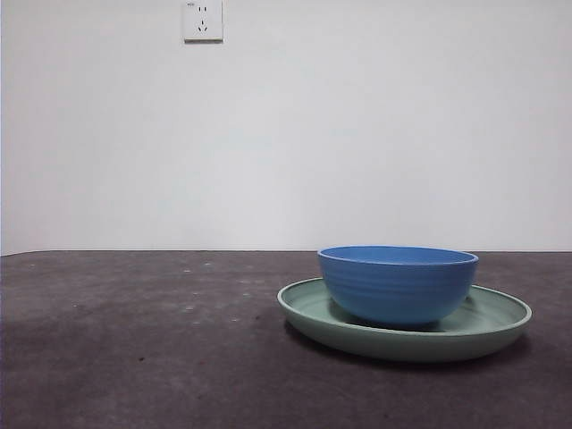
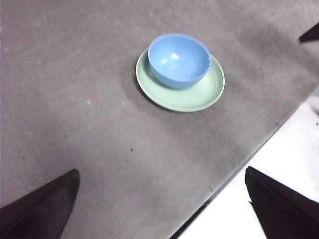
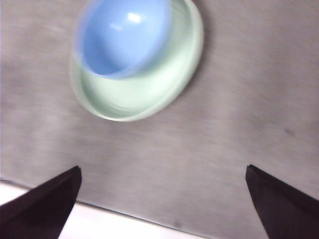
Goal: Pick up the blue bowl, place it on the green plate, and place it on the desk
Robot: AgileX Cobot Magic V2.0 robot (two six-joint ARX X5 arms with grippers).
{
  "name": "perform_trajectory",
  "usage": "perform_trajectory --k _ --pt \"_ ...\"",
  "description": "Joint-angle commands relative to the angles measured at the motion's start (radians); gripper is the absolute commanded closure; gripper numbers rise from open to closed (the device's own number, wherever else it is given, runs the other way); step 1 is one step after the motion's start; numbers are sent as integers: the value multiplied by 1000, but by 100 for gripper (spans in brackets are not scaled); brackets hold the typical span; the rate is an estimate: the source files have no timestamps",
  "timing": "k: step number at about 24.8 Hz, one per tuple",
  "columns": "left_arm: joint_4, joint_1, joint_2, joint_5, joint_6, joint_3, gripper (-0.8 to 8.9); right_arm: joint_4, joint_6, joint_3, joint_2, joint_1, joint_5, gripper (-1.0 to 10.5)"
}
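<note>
Blue bowl [image 1: 398,284] upright on green plate [image 1: 500,323]; both grippers' jaws spread wide, empty, raised above desk [image 1: 134,357].

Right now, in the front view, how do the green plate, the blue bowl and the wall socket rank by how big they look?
1. green plate, widest by far.
2. blue bowl, narrower but taller, sitting on the plate.
3. wall socket, smallest, though it is farther back on the wall, so its true size is uncertain.

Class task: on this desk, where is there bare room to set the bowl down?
The desk is bare from the plate to the left edge and in front of it. The bowl fills the plate.
</note>
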State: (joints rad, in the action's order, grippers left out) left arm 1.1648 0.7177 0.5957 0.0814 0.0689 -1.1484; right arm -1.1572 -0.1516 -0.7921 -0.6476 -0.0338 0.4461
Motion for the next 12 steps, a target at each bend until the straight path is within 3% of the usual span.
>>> perform_trajectory --k 1,7,12 --pt "-37 6 6 1 -5 -13 283 4 33 -19 -67 -1 -69 414" --pt "-44 6 6 1 -16 -13 283 59 90 -19 -242 -1 -84 414" --pt "-39 6 6 1 -9 -13 283 208 89 -19 -394 7 -79 414"
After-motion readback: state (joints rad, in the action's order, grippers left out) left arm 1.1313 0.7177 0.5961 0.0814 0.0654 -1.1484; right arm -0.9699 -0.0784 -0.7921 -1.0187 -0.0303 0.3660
